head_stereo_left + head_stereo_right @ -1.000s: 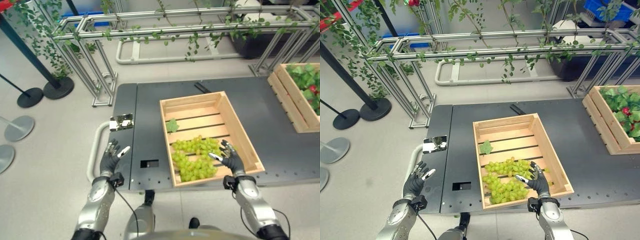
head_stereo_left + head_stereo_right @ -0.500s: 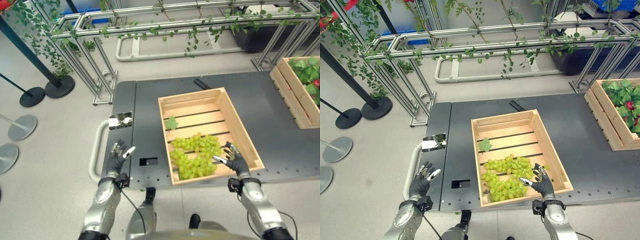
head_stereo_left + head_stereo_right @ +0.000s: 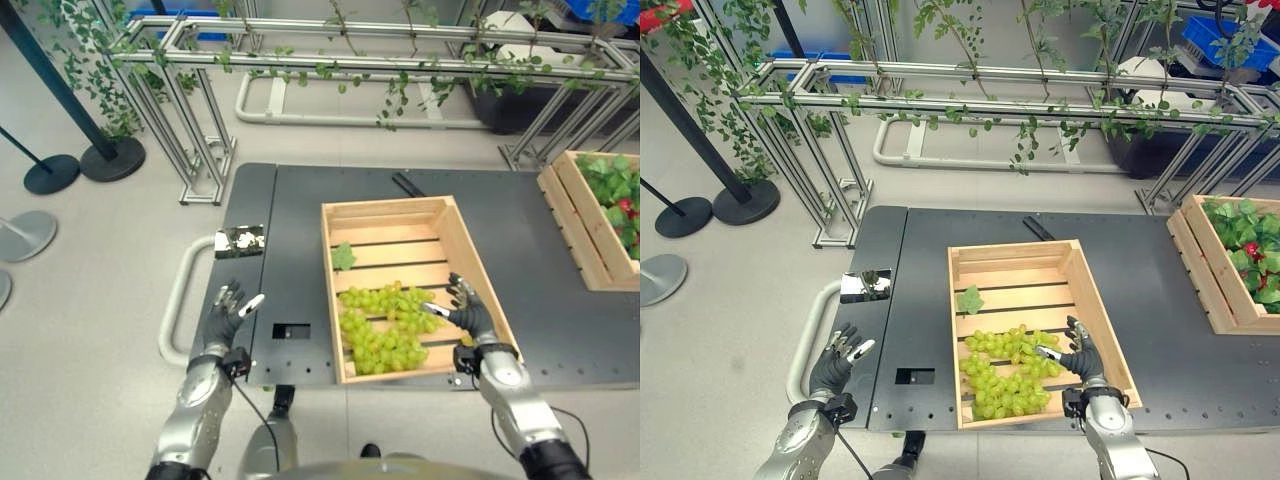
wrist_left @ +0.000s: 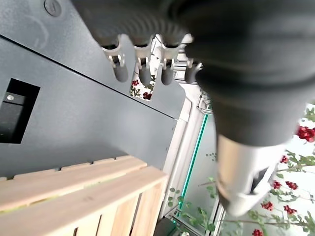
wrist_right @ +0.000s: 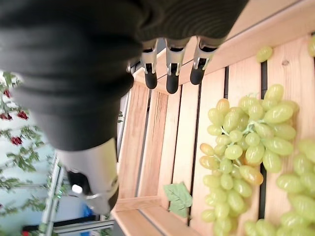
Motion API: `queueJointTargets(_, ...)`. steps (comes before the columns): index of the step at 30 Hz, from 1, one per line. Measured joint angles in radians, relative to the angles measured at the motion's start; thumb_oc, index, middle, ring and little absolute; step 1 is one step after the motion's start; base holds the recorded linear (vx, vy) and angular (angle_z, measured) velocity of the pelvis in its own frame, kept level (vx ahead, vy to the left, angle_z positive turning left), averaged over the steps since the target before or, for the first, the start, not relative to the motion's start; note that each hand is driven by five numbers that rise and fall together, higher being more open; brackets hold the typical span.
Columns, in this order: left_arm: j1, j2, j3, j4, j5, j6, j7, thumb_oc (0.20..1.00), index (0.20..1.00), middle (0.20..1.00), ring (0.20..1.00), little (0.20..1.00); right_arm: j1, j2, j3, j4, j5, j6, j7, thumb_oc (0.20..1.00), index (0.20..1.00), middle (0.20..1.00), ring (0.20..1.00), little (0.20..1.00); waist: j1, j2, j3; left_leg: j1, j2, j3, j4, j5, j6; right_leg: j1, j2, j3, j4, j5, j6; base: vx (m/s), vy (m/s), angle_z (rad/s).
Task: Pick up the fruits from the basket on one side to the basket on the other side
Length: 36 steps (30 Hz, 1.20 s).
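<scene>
Green grapes (image 3: 385,322) lie heaped in the near half of the wooden crate (image 3: 340,215) on the dark desk (image 3: 290,230); the right robot hand (image 3: 466,310), fingers spread and holding nothing, hovers at the bunch's 3 o'clock edge; the left robot hand (image 3: 226,314), likewise open, hangs at 9 o'clock, well apart; a second crate (image 3: 566,215) of leaves sits at 2 o'clock.

Crate (image 3: 338,291) walls fence the grapes (image 3: 385,320) all round; bare desk (image 3: 520,260) separates it from the far crate (image 3: 572,232)
</scene>
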Motion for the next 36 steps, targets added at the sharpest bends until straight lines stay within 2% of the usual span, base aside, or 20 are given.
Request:
queueJointTargets(5, 0.011, 0.007, 0.001, -0.004, -0.001, 0.0, 0.001, 1.0, 1.0, 1.0, 1.0, 1.0, -0.174, -0.073, 0.048, 0.114, -0.054, 0.031, 0.001, 1.0, 1.0, 1.0, 1.0, 1.0, 0.034, -0.021, 0.01, -0.034, -0.008, -0.004, 0.002, 0.01, 0.005, -0.03, -0.006, -0.009, 0.001, 0.003, 0.004, -0.02, 0.056, 0.03)
queueJointTargets(7, 0.001, 0.022, -0.012, -0.005, -0.003, 0.0, 0.0, 1.0, 1.0, 1.0, 1.0, 1.0, -0.285, -0.095, 0.121, 0.221, -0.085, 0.041, 0.003, 1.0, 1.0, 1.0, 1.0, 1.0, 0.058, -0.032, 0.019, -0.038, -0.012, -0.004, 0.002, 0.01, 0.006, -0.032, -0.005, -0.013, 0.0, 0.003, 0.005, 0.0, 0.0, 0.0)
queueJointTargets(8, -0.01, 0.033, -0.023, -0.006, -0.005, -0.001, 0.001, 1.0, 1.0, 1.0, 1.0, 1.0, -0.374, -0.112, 0.191, 0.333, -0.106, 0.047, 0.007, 1.0, 1.0, 1.0, 1.0, 1.0, 0.07, -0.041, 0.026, -0.041, -0.012, -0.006, 0.002, 0.01, 0.006, -0.034, -0.008, -0.015, -0.001, 0.002, 0.006, -0.01, 0.012, 0.1)
queueJointTargets(10, -0.024, 0.043, -0.027, -0.019, -0.01, -0.001, 0.001, 1.0, 1.0, 1.0, 1.0, 1.0, -0.439, -0.119, 0.236, 0.411, -0.128, 0.057, 0.016, 1.0, 1.0, 1.0, 1.0, 1.0, 0.087, -0.046, 0.031, -0.051, -0.015, -0.014, 0.004, 0.01, 0.006, -0.038, -0.007, -0.016, -0.007, 0.003, 0.007, -0.01, 0.025, 0.12)
queueJointTargets(11, -0.036, 0.054, -0.029, -0.021, -0.013, -0.002, 0.002, 1.0, 1.0, 1.0, 1.0, 1.0, -0.512, -0.114, 0.282, 0.507, -0.142, 0.064, 0.025, 1.0, 1.0, 1.0, 1.0, 1.0, 0.105, -0.051, 0.041, -0.053, -0.019, -0.021, 0.005, 0.01, 0.006, -0.037, -0.01, -0.019, -0.01, 0.003, 0.008, -0.01, 0.021, 0.12)
queueJointTargets(13, -0.046, 0.061, -0.032, -0.025, -0.014, -0.004, 0.001, 1.0, 1.0, 1.0, 1.0, 1.0, -0.568, -0.107, 0.311, 0.579, -0.171, 0.069, 0.031, 1.0, 1.0, 1.0, 1.0, 1.0, 0.132, -0.05, 0.054, -0.059, -0.026, -0.027, 0.008, 0.01, 0.006, -0.035, -0.009, -0.027, -0.01, 0.002, 0.01, -0.01, 0.003, 0.12)
queueJointTargets(14, -0.07, 0.066, -0.044, -0.026, -0.02, -0.006, 0.002, 1.0, 1.0, 1.0, 1.0, 1.0, -0.642, -0.11, 0.386, 0.689, -0.213, 0.078, 0.043, 1.0, 1.0, 1.0, 1.0, 1.0, 0.136, -0.057, 0.063, -0.073, -0.023, -0.029, 0.012, 0.01, 0.005, -0.048, -0.009, -0.026, -0.01, 0.002, 0.01, -0.02, 0.008, 0.14)
queueJointTargets(16, -0.096, 0.074, -0.07, -0.027, -0.022, -0.006, 0.002, 1.0, 1.0, 1.0, 1.0, 1.0, -0.688, -0.101, 0.406, 0.747, -0.257, 0.082, 0.047, 1.0, 1.0, 1.0, 1.0, 1.0, 0.165, -0.062, 0.08, -0.098, -0.024, -0.04, 0.019, 0.011, 0.005, -0.063, -0.008, -0.03, -0.008, 0.002, 0.01, -0.01, 0.008, 0.12)
queueJointTargets(19, -0.141, 0.08, -0.106, -0.026, -0.022, -0.006, 0.0, 1.0, 1.0, 1.0, 1.0, 1.0, -0.776, -0.055, 0.442, 0.889, -0.307, 0.088, 0.056, 1.0, 1.0, 1.0, 1.0, 1.0, 0.175, -0.067, 0.124, -0.118, -0.031, -0.055, 0.031, 0.011, 0.005, -0.07, -0.008, -0.043, -0.009, 0.003, 0.012, -0.02, -0.003, 0.14)
queueJointTargets(26, -0.231, 0.081, -0.155, -0.027, -0.022, -0.005, 0.0, 1.0, 1.0, 1.0, 1.0, 1.0, -0.828, 0.004, 0.47, 1.045, -0.404, 0.092, 0.065, 1.0, 1.0, 1.0, 1.0, 1.0, 0.221, -0.072, 0.175, -0.144, -0.045, -0.075, 0.04, 0.012, 0.005, -0.083, -0.005, -0.062, -0.01, 0.004, 0.014, 0.0, -0.01, 0.1)
queueJointTargets(33, -0.265, 0.078, -0.158, -0.024, -0.021, -0.005, -0.001, 1.0, 1.0, 1.0, 1.0, 1.0, -0.8, 0.045, 0.47, 1.106, -0.514, 0.109, 0.09, 1.0, 1.0, 1.0, 1.0, 1.0, 0.225, -0.071, 0.179, -0.175, -0.056, -0.116, 0.06, 0.013, 0.004, -0.086, 0.004, -0.093, -0.011, 0.004, 0.015, 0.01, -0.01, 0.16)
queueJointTargets(36, -0.28, 0.078, -0.158, -0.023, -0.021, -0.005, 0.0, 1.0, 1.0, 1.0, 1.0, 1.0, -0.767, 0.043, 0.462, 1.114, -0.539, 0.112, 0.091, 1.0, 1.0, 1.0, 1.0, 1.0, 0.241, -0.071, 0.179, -0.186, -0.057, -0.124, 0.063, 0.015, 0.0, -0.094, 0.005, -0.097, -0.011, 0.003, 0.015, 0.0, 0.006, 0.05)
